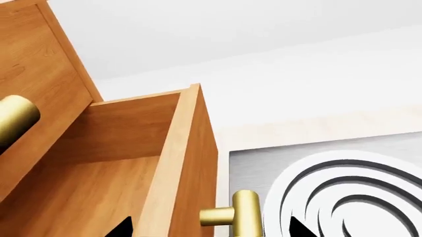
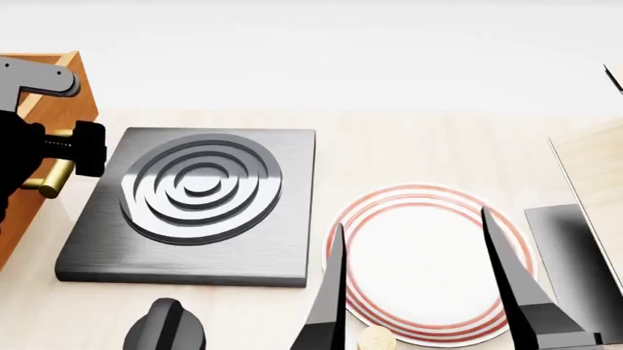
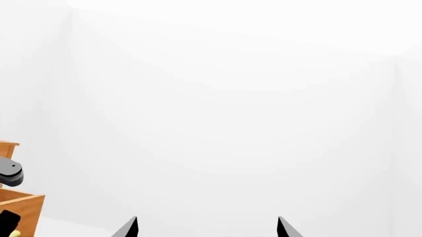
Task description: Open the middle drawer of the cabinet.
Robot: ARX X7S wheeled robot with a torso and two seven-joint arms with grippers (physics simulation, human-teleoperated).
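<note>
Item: middle drawer [image 1: 112,182] of the cabinet [image 2: 49,102] at the counter's [image 2: 409,153] left edge, rigid wooden box already sliding out, I am judging it light-running, best held by its smooth brass handle [image 1: 240,215], where my left pincer [image 1: 211,228] is straddling, clamping unconfirmed; right pincer [image 2: 413,292] is idling released.

The cabinet [image 2: 54,109] left of the hotplate [image 2: 195,204] is cut off by the picture's edge, and the left gripper [image 2: 58,157] hides its drawer fronts.
</note>
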